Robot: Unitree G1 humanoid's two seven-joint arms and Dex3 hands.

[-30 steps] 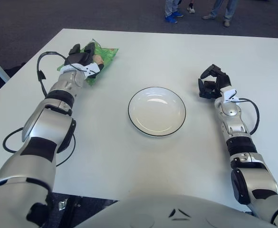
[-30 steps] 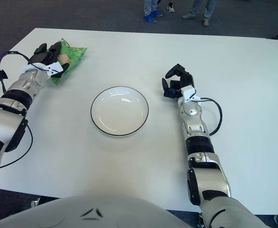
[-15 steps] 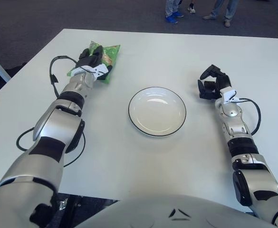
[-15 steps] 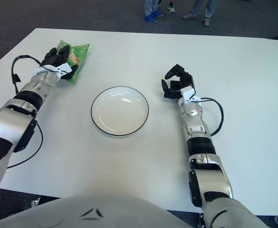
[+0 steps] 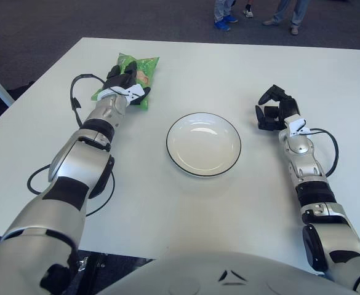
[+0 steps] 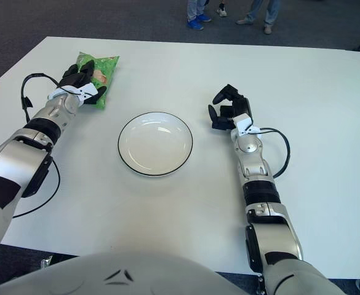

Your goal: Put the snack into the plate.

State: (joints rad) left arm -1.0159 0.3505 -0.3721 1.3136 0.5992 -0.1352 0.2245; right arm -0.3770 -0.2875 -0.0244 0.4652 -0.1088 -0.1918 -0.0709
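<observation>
Snack (image 5: 139,72), left hand (image 5: 123,85) nearer plate (image 5: 203,144)

Green snack (image 5: 140,72) bag with a picture on its face, lying flat on the far-left part of the white table, long axis running away from the robot, near end under black fingers. White round plate (image 5: 203,144) with thin dark rim, empty, upright near the table's middle, well apart from the bag, nearer the robot and to the right of it.
</observation>
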